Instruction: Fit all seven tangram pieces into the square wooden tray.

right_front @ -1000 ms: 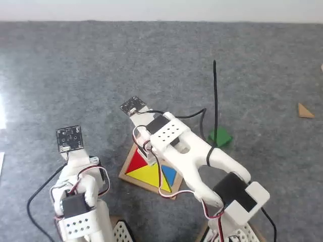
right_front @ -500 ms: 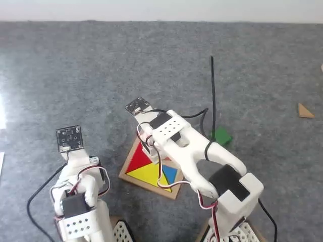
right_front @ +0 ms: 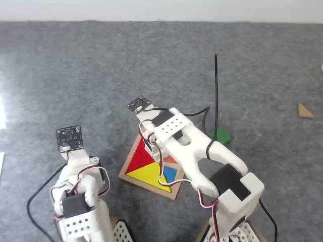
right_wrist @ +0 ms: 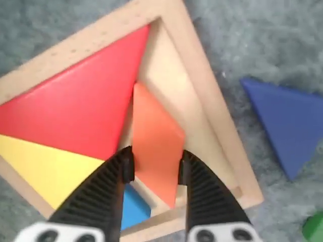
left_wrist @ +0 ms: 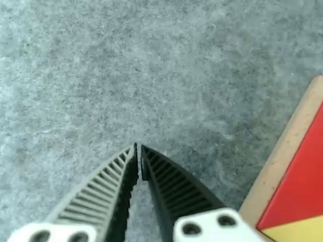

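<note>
- The right gripper (right_wrist: 154, 162) pinches the orange piece (right_wrist: 156, 136). One finger is on each side of it.
- The orange piece has four sides and slants. It is over the wooden tray (right_wrist: 204, 103), in the bare part of the tray. One long side runs next to the red triangle (right_wrist: 75, 111). I cannot tell if the orange piece lies flat on the wood or is held a bit above it.
- The red triangle is big and sits in the tray, with one side along the rim. The yellow triangle (right_wrist: 45, 166) is right beside it, and they touch along one side.
- A small blue piece (right_wrist: 133, 209) is in the tray too, under the right gripper's fingers, near the yellow triangle.
- A dark blue triangle (right_wrist: 287, 121) lies on the grey carpet (right_wrist: 242, 30), just beside the tray but not in it.
- A bit of a green piece (right_wrist: 315, 227) shows past the tray's corner. In the high view the green piece (right_front: 221, 136) lies on the carpet near the right arm (right_front: 194, 151).
- In the high view the right arm bends over the tray (right_front: 146, 182) and hides part of it.
- A small tan triangle (right_front: 304, 111) lies well apart from the tray, far out on the carpet.
- The left gripper (left_wrist: 138, 150) has its fingers pressed together, and there is nothing between them. It is over the grey carpet, near the rim of the tray (left_wrist: 282, 156).
- In the high view the left arm (right_front: 78, 196) is beside the tray.
</note>
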Motion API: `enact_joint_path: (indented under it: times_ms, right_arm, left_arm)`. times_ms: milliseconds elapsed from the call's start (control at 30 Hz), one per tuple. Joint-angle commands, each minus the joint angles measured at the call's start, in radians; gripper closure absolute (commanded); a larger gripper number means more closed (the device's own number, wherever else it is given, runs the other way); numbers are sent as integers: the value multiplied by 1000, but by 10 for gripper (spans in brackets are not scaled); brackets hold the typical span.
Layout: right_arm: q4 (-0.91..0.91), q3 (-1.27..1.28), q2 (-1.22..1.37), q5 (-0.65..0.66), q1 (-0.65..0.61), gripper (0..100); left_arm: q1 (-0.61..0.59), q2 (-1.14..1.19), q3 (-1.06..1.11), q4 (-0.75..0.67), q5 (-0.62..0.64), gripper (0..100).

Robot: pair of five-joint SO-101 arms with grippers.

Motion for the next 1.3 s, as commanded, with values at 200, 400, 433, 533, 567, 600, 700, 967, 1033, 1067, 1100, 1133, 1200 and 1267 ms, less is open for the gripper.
enact_joint_path:
  times_ms: [200, 400, 433, 533, 567, 600, 700, 967, 1033, 1067, 1100, 1133, 1200, 1267]
  right_arm:
    - [113, -12, -251, 107, 2, 983]
    - [102, -12, -260, 262, 56, 983]
    - [101, -12, -263, 276, 68, 983]
    - [101, -18, -265, 310, 88, 983]
    - [101, -18, -265, 331, 88, 981]
    - [101, -17, -265, 359, 88, 980]
    - [53, -8, -252, 473, 108, 979]
    - [-133, 31, -125, 621, 142, 978]
    - [-139, 31, -97, 638, 139, 978]
    - [-139, 31, -88, 638, 137, 978]
    - [-140, 31, -81, 638, 137, 978]
    - [-140, 31, -74, 638, 139, 978]
    - [-153, 29, -73, 638, 143, 978]
    - [-160, 31, -68, 640, 143, 968]
  left_arm:
    - [0, -18, -7, 8, -5, 987]
    - [0, -18, -7, 8, -5, 987]
    - [0, -18, -7, 8, -5, 987]
    - [0, -18, -7, 8, -5, 987]
    - [0, -18, -7, 8, -5, 987]
    - [0, -18, -7, 8, -5, 987]
    - [0, -18, -7, 8, -5, 987]
    - [0, -18, -7, 8, -5, 987]
    - [0, -18, -7, 8, -5, 987]
    - [0, -18, -7, 8, -5, 987]
    - [0, -18, -7, 8, -5, 987]
    - [0, -18, -7, 8, -5, 987]
    - [0, -18, -7, 8, -5, 987]
    - [0, -18, -7, 8, -5, 987]
